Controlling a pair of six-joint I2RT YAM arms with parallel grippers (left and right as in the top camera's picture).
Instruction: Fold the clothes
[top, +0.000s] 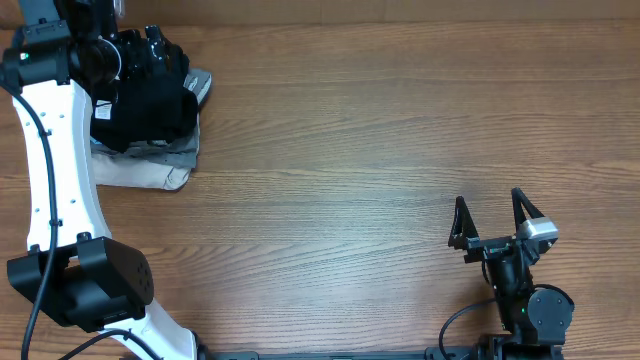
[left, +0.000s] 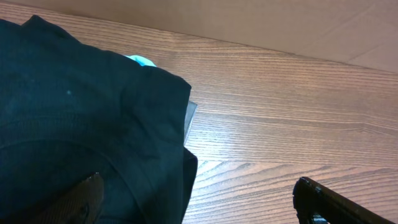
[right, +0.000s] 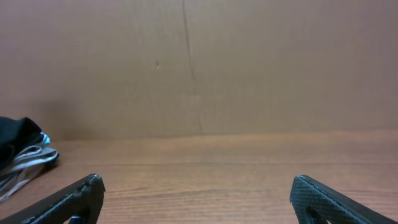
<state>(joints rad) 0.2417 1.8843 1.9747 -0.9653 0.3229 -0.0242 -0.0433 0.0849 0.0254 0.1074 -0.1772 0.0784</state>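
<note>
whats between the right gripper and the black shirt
Only bare wooden table. The overhead view shows nothing lying between the open right gripper and the black shirt in the far left corner.

Black T-shirt atop grey/cream pile, top-L of table; R hand spread wide, bottom-R.

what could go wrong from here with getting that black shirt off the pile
1. The black shirt lies bunched on the grey garment and cream garment; the open left tool at its edge might pinch those layers too and drag the pile.
2. The open right tool sits far across the table, so a one-armed pull would likely leave the shirt crumpled.
</note>
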